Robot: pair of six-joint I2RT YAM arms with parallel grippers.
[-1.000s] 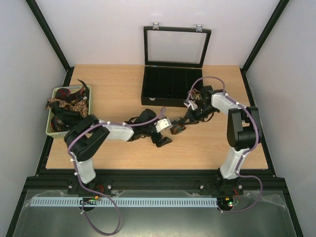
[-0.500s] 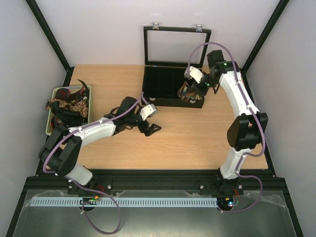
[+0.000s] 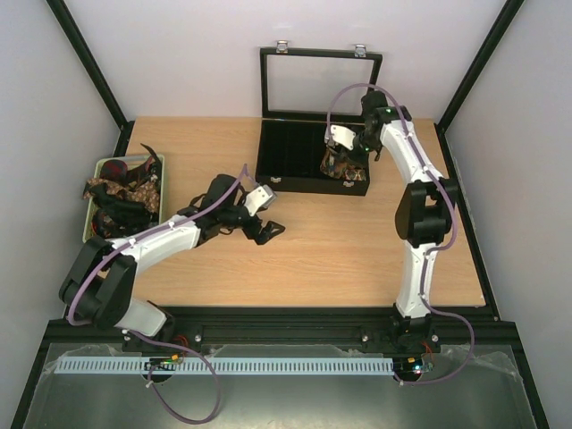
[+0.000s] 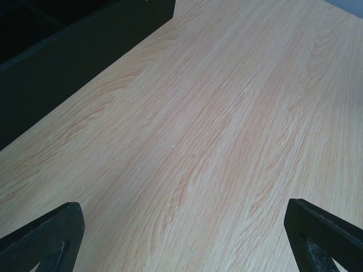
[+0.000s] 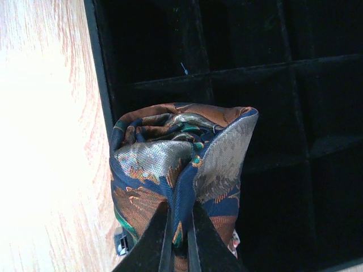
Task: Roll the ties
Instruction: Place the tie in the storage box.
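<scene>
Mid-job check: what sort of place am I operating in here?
Most likely a lab test cell rather than a home: a wooden table enclosed by plain white walls and black frame struts, with staged props on it, a compartmented black box and a green basket of ties.

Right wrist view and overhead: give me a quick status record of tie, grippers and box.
right gripper: shut on rolled tie
rolled tie: bundled, over the box, not released
left gripper: open, empty, above bare table
box: lid up, visible compartments seem empty
basket: more ties piled, unrolled
</scene>
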